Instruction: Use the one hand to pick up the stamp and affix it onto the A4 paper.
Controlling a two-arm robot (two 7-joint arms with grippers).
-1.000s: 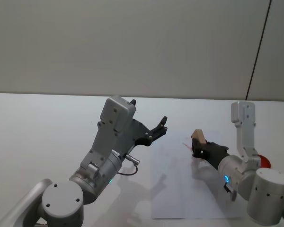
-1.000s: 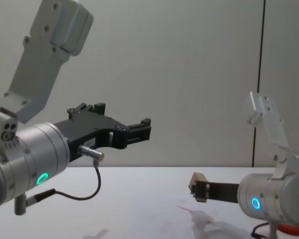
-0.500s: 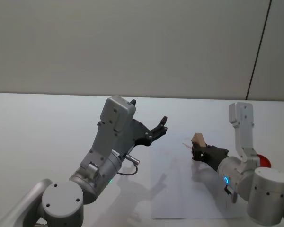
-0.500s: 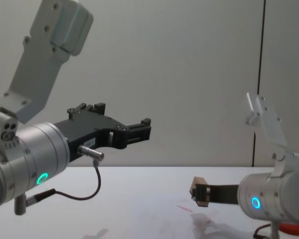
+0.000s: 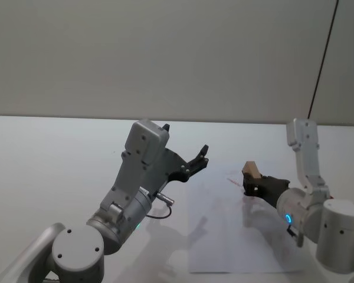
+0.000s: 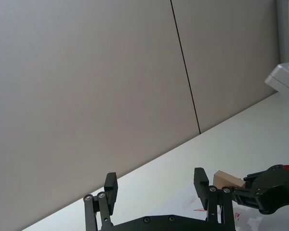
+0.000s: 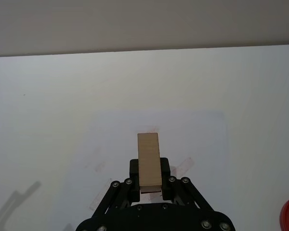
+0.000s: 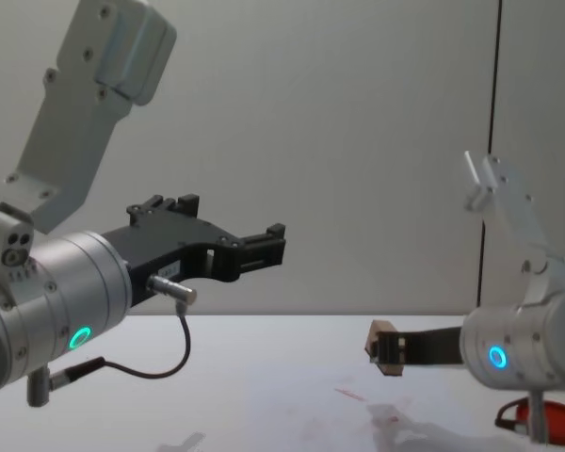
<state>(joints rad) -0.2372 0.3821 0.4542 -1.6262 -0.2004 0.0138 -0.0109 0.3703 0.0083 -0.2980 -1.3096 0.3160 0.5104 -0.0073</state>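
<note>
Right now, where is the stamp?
In the head view, the stamp sits clamped in the right gripper, raised over the far part of the A4 paper.

Tan stamp (image 7: 149, 161), red-streaked white A4 paper (image 5: 224, 242)

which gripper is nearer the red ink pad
Right: the right gripper hangs just left of the flat red round ink pad; the left gripper is raised far left.

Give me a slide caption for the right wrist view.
Right gripper shut on the wooden stamp, held over the red-marked A4 paper.
</note>
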